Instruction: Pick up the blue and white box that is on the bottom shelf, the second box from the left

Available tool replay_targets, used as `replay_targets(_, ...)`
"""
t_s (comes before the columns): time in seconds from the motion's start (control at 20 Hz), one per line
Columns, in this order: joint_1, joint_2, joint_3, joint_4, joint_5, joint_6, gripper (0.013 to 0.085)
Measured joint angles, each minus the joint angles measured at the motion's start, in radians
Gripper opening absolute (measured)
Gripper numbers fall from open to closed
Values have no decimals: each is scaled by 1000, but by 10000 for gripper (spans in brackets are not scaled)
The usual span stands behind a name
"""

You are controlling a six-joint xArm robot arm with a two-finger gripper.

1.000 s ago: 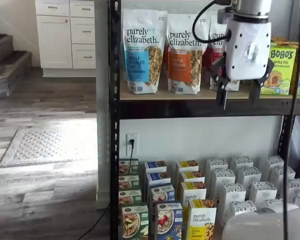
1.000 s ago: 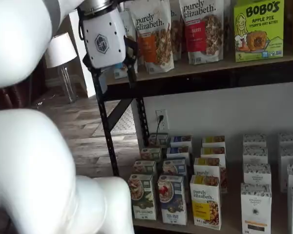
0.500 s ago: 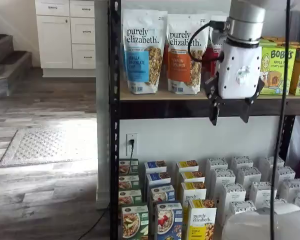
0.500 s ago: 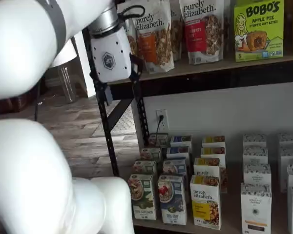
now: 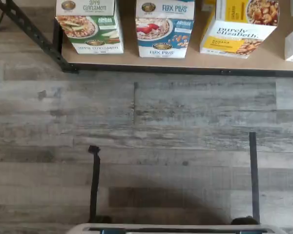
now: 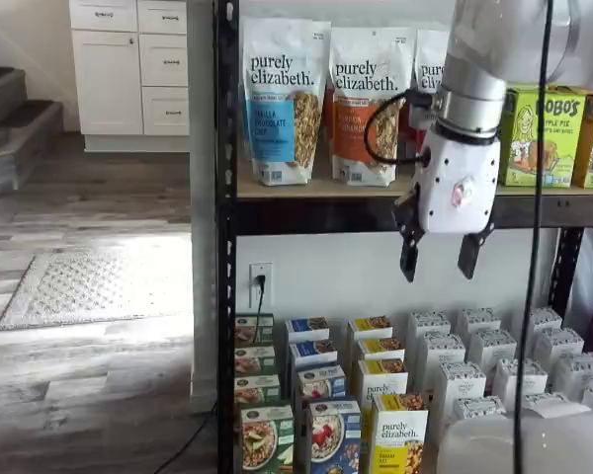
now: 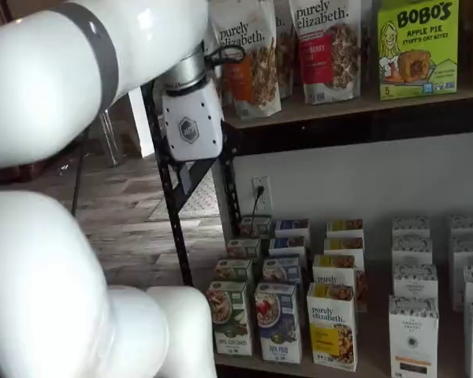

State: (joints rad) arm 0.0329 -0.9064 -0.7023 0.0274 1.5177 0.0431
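Claw [image 6: 440,260]: wide, empty, lower than a second ago, now below the upper board. Blue box [image 6: 333,435]: front row, bottom shelf [image 7: 370,346], untouched. Descent partway done.

- A white robot arm enters a shelf view from the top right, its rounded links partly cropped by the frame edge.
- The gripper [image 6: 441,254] hangs straight down from the wrist: a white body with two black fingers [image 6: 409,255] pointing at the floor.
- A clear gap shows between the two fingers, and nothing is held in them.
- A black cable loops out beside the wrist and runs up along the arm.
- In the other shelf view the large white arm links fill the left side, with the gripper body [image 7: 191,126] tilted slightly; its fingers are hard to make out there.
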Motion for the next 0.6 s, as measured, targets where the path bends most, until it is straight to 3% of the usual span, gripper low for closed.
replay_targets(0.6, -7, 33, 127, -15, -148, -7, 850)
